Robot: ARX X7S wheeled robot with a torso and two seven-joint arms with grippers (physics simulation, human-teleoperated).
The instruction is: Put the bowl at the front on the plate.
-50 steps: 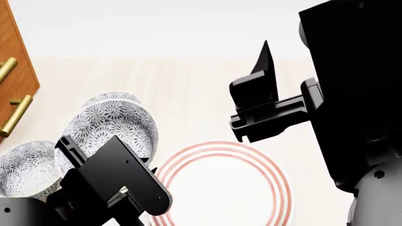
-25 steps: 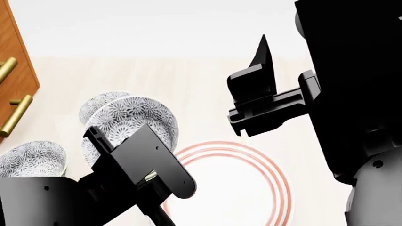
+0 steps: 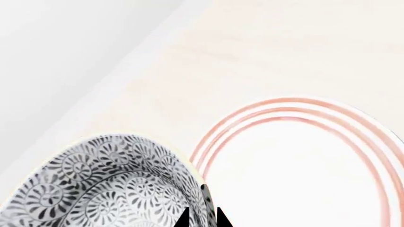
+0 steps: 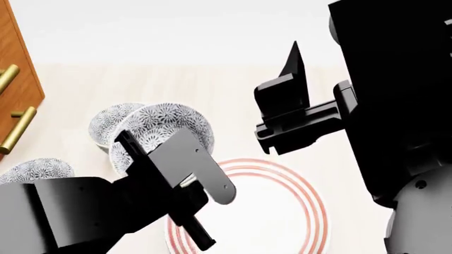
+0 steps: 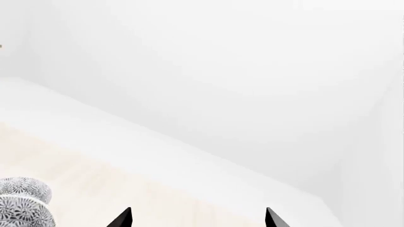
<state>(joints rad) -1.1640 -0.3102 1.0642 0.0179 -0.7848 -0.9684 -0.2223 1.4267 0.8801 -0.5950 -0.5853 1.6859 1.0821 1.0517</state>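
The bowl (image 4: 169, 124), white with a dense grey-blue floral pattern, hangs lifted above the table with my left gripper (image 4: 145, 151) shut on its rim. In the left wrist view one fingertip is inside the bowl (image 3: 107, 184) and the other outside its wall, and the left gripper (image 3: 202, 218) sits beside the plate's edge. The plate (image 4: 282, 211), white with thin red rings, lies flat just right of the bowl and shows as plate (image 3: 303, 175). My right gripper (image 4: 282, 74) is held high over the table, open and empty; in its own view the right gripper (image 5: 197, 218) frames table and wall, with part of a patterned bowl at the lower left.
A second patterned bowl (image 4: 109, 121) stands just behind the held one, and a third bowl (image 4: 35, 170) at the left near my left arm. A wooden cabinet (image 4: 18, 69) with brass handles (image 4: 18, 129) borders the left side. Bowls (image 5: 22, 203) also show in the right wrist view.
My left gripper has carried the bowl up and to the right, from beside the other bowls toward the plate's left rim. The right arm has barely moved.
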